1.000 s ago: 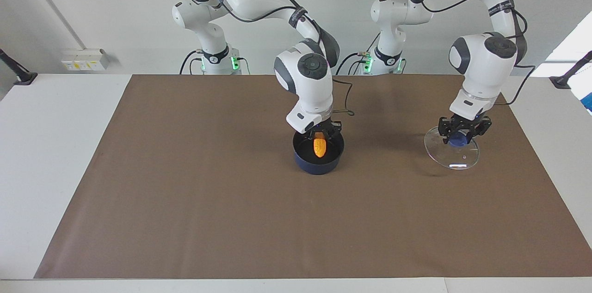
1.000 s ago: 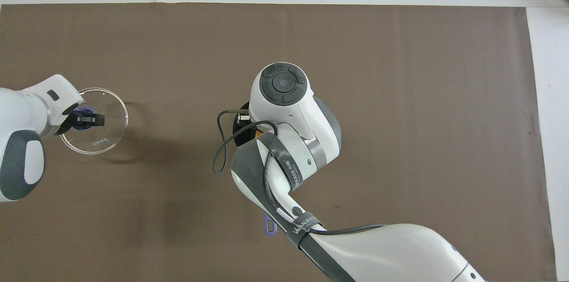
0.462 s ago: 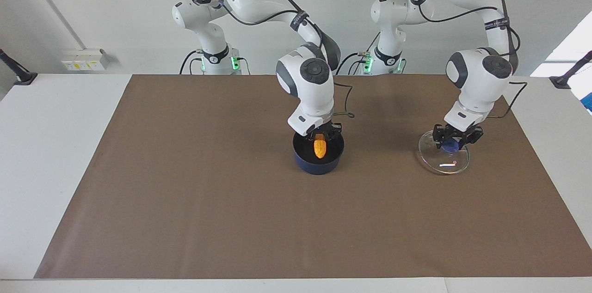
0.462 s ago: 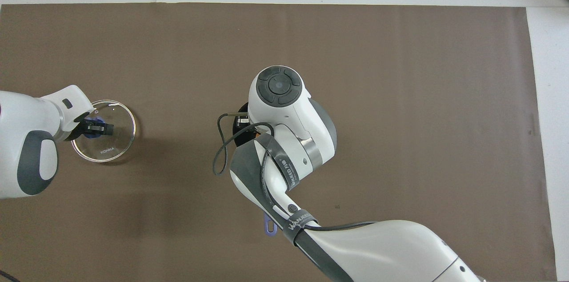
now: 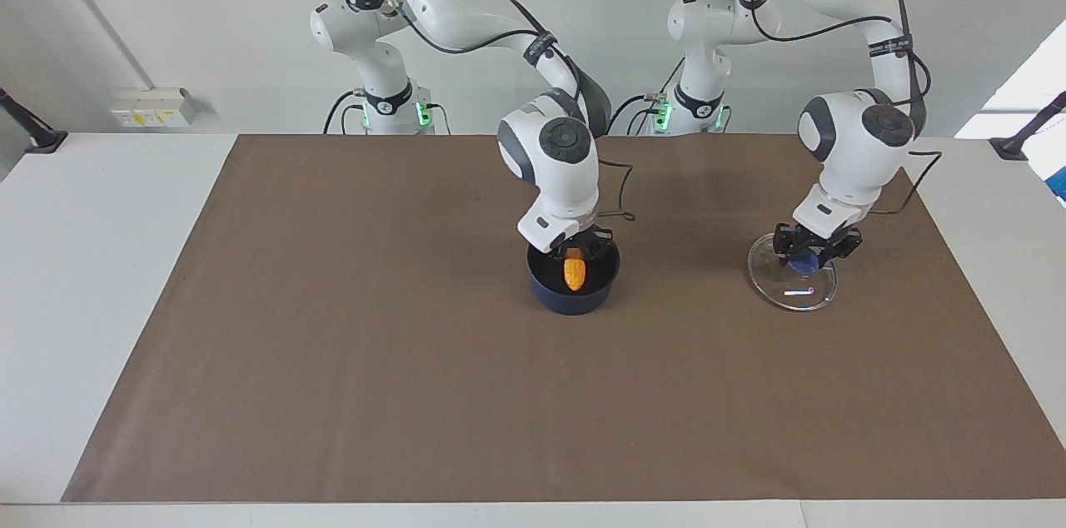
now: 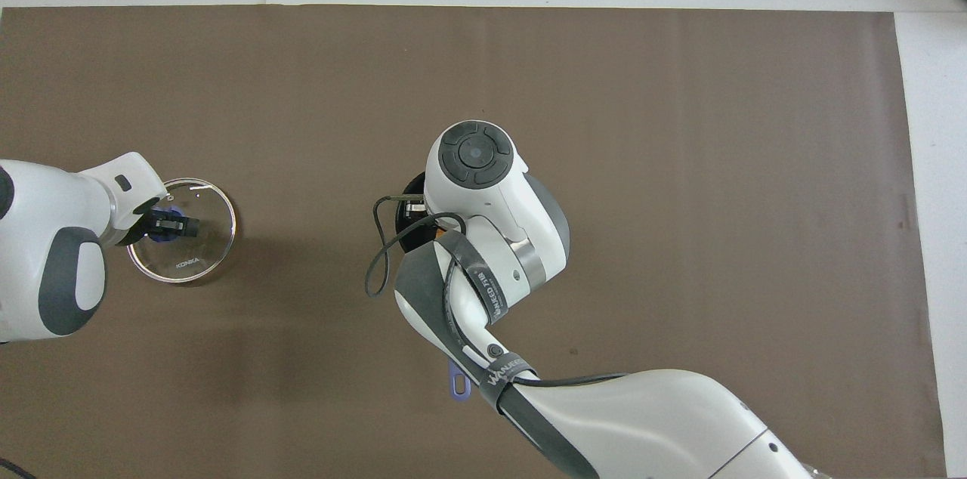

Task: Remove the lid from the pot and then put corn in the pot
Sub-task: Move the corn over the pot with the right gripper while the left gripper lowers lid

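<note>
Inside pot (image 5: 573,293), corn (image 5: 575,273) (hidden overhead)

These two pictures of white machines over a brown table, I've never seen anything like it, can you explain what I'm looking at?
They are two robot arms, each ending in a two-finger end effector. One picture faces them from across the table; the other looks steeply down from above their end, so its sides are swapped.

On the brown mat stands a dark blue pot. The right end effector holds an orange corn down inside it. Toward the left arm's end of the table, the left end effector grips the blue knob of a clear glass lid, low at the mat; whether it rests there I cannot tell.
</note>
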`<move>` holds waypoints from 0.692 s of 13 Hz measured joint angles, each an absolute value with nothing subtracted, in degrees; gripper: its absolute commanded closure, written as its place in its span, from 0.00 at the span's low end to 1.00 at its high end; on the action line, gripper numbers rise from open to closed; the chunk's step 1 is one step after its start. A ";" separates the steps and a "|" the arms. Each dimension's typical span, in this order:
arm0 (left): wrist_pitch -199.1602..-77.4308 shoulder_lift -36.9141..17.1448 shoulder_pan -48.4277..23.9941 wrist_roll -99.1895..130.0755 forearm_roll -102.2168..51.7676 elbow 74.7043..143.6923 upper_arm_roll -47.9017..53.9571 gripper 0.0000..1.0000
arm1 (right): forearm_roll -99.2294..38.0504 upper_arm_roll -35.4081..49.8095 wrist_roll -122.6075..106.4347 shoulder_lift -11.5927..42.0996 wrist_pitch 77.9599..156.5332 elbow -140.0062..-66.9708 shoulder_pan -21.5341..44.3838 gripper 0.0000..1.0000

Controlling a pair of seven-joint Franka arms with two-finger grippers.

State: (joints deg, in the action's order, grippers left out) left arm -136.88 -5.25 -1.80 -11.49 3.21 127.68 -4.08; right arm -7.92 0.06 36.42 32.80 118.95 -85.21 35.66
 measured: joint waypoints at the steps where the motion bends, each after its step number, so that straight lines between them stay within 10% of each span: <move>1: -136.95 -5.32 -1.80 -11.49 3.19 127.87 -4.07 0.40 | -7.92 0.06 36.42 32.81 119.21 -85.65 35.65 0.99; 4: -136.96 -5.34 -1.80 -11.51 3.19 127.88 -4.07 0.19 | -7.92 0.06 36.42 32.82 119.51 -86.66 35.65 0.93; 6: -136.97 -5.34 -1.80 -11.56 3.18 127.87 -4.08 0.00 | -7.92 0.06 36.41 32.82 119.63 -86.82 35.65 0.63; 8: -136.97 -5.34 -1.80 -11.67 3.17 127.86 -4.08 0.00 | -7.92 0.06 36.40 32.81 119.65 -86.81 35.64 0.16; 9: -136.97 -5.34 -1.80 -11.69 3.17 127.82 -4.08 0.00 | -7.92 0.06 36.39 32.78 119.66 -86.77 35.61 0.08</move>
State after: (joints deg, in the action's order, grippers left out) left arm -136.97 -5.34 -1.80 -11.69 3.17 127.82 -4.08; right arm -7.92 0.06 36.39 32.78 119.66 -86.77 35.61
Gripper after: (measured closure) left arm 0.000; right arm 0.524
